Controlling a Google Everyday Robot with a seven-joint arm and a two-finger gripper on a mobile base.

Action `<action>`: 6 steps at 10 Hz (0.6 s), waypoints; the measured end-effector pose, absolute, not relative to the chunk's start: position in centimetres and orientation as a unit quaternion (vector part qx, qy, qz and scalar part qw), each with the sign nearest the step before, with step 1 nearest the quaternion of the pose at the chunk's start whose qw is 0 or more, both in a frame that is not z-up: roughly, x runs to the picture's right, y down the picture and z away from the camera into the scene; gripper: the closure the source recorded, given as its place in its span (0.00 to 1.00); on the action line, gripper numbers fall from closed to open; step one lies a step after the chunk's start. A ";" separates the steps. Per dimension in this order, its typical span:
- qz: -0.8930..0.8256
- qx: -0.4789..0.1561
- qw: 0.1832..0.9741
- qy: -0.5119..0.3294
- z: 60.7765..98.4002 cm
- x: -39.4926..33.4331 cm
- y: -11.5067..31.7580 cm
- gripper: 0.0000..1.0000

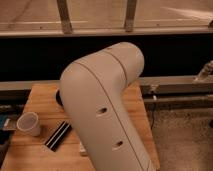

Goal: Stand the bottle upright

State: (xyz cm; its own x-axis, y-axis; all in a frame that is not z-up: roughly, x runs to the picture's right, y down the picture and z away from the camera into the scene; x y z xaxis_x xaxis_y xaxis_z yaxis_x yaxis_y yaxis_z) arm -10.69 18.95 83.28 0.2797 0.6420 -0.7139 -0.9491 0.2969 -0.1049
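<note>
Wood table (42, 102): white cup (28, 124), striped bar (58, 135); pincer unseen
</note>
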 end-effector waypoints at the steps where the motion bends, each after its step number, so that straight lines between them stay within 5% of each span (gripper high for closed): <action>1: 0.526 -0.274 0.752 0.287 83.3 -10.7 19.2 0.40; 4: 0.523 -0.281 0.751 0.288 83.4 -10.8 19.5 0.40; 6: 0.522 -0.283 0.751 0.288 83.3 -11.0 19.7 0.54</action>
State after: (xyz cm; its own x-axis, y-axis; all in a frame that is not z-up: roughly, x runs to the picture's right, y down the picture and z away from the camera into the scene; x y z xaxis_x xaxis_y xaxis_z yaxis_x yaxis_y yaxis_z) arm -10.97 19.75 83.31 0.2894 0.6207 -0.7287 -0.9473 0.2951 -0.1248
